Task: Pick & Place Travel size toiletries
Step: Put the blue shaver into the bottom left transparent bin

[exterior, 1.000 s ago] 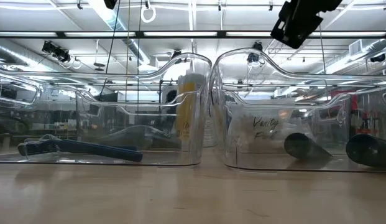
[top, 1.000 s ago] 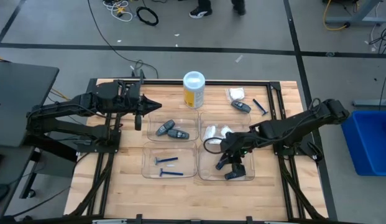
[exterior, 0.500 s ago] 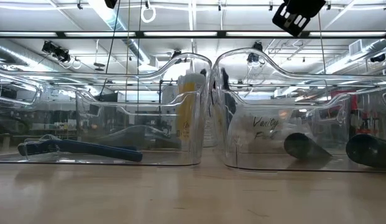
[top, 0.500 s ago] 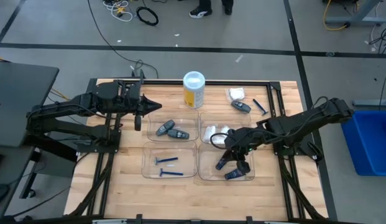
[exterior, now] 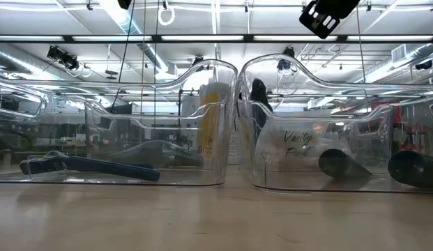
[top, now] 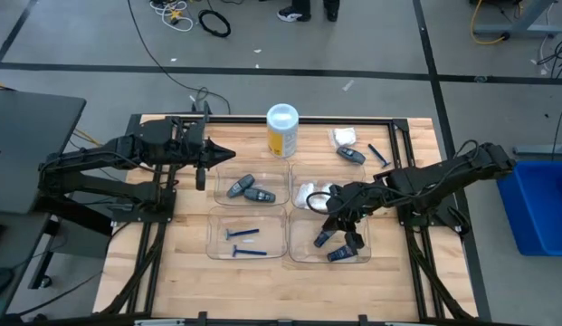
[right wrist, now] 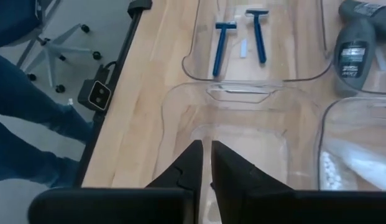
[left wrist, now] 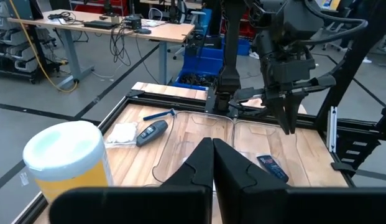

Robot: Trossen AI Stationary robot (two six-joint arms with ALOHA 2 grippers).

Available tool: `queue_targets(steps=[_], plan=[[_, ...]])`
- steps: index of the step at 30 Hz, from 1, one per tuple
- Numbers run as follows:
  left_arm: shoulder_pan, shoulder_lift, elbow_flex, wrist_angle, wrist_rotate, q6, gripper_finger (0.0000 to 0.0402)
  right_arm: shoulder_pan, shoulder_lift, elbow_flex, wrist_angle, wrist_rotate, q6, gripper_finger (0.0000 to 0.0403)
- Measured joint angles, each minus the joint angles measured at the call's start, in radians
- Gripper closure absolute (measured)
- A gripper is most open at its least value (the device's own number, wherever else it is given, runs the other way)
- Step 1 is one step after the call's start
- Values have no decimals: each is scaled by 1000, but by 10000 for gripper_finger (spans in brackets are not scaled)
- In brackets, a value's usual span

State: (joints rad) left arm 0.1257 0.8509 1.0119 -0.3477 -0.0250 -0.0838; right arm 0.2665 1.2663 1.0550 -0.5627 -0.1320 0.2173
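Four clear trays hold sorted toiletries. Two grey oval sticks (top: 249, 190) lie in the far-left tray and two blue razors (top: 244, 243) in the near-left one. White packets (top: 314, 191) lie in the far-right tray and two dark blue tubes (top: 335, 246) in the near-right one. A white packet (top: 344, 137), a grey stick (top: 351, 155) and a blue razor (top: 378, 156) lie loose near the far right corner. My right gripper (top: 333, 214) (right wrist: 205, 163) hangs shut above the near-right tray, holding nothing. My left gripper (top: 201, 178) (left wrist: 212, 155) waits shut, left of the far-left tray.
A tall yellow canister with a white lid (top: 281, 131) stands at the far edge, between the tray columns. The clear tray walls (exterior: 237, 125) rise above the tabletop. Bare wood lies along the near edge (top: 281, 281). A black frame rims the table.
My right gripper has risen out of the near-right tray and drifted slightly toward the far edge; in the low view it climbs toward the picture's top. The tubes stay lying in the tray.
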Motion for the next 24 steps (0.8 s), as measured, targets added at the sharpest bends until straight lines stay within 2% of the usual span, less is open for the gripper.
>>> queue_targets(steps=[6, 13, 20, 24], plan=[[0, 0, 0, 0, 0, -5, 387, -39, 0, 0, 8, 3, -33, 375], [0, 0, 0, 0, 0, -5, 397, -99, 0, 0, 6, 99, -131, 395], [0, 0, 0, 0, 0, -5, 386, -187, -42, 0, -2, 105, -148, 398], [0, 0, 0, -1, 0, -5, 394, -231, -83, 0, -10, 105, -169, 399]])
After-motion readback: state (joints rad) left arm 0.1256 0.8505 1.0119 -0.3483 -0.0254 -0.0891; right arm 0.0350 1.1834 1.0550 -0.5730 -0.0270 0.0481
